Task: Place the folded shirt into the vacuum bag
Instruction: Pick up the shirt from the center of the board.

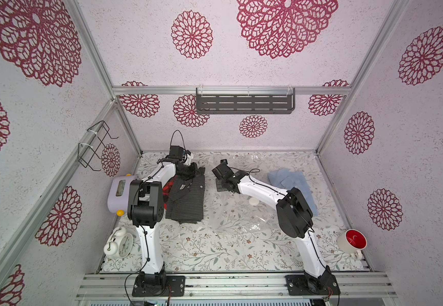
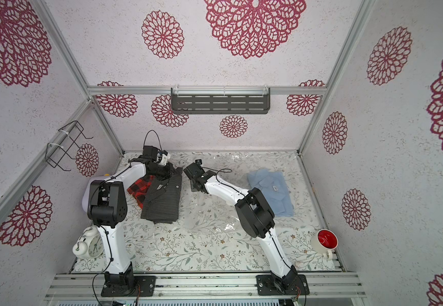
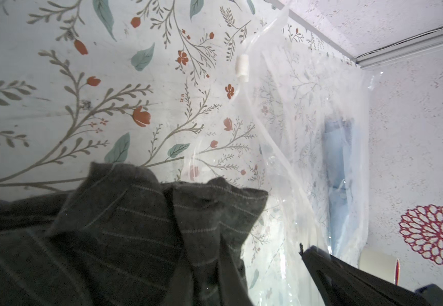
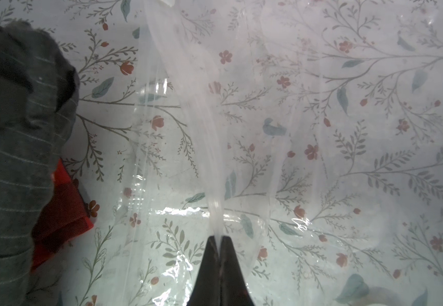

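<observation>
My grey pinstriped shirt (image 1: 188, 201) lies folded on the desk (image 1: 215, 254), outside the clear glossy bag (image 1: 236, 217) beside it. Blue cloth (image 3: 338, 148) shows through the plastic. My left hand (image 1: 188, 173) pinches the shirt's collar; my right hand (image 4: 219, 242) clamps the bag's film edge.

so the red plaid shirt (image 2: 138, 188) is mostly buried under the grey striped shirt (image 2: 163, 205), its bunched collar swallows the left gripper (image 2: 165, 172) fingertips, and the right arm (image 2: 252, 212) blocks part of the blue shirt (image 2: 269, 185)
</observation>
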You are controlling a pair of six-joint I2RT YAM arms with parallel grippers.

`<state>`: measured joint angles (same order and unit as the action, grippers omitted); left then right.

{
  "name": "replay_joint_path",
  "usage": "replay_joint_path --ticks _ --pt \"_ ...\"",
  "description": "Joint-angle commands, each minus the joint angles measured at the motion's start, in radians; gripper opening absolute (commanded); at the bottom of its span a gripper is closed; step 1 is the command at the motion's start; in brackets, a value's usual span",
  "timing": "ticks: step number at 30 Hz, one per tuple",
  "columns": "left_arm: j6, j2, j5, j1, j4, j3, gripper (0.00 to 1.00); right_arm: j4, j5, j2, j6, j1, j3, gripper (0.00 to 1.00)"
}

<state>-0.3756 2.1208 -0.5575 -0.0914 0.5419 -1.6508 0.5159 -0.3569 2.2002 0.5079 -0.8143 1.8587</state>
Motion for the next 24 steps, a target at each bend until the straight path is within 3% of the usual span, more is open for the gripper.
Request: replay_joint_path --ticks 1,13,24 --pt "-0.027 0.006 -0.081 -0.005 -0.053 -0.037 0.00 0.021 0.016 0.007 0.008 -0.015 0.026 0.00" --pt "-0.101 0.059 -0.150 -0.022 -0.131 -0.045 0.00 0.019 0.027 0.003 0.022 -0.023 0.031 0.00" --pt "-0.132 0.096 -0.137 -0.050 -0.188 0.010 0.00 0.011 0.050 -0.025 0.061 -0.007 0.024 0.00"
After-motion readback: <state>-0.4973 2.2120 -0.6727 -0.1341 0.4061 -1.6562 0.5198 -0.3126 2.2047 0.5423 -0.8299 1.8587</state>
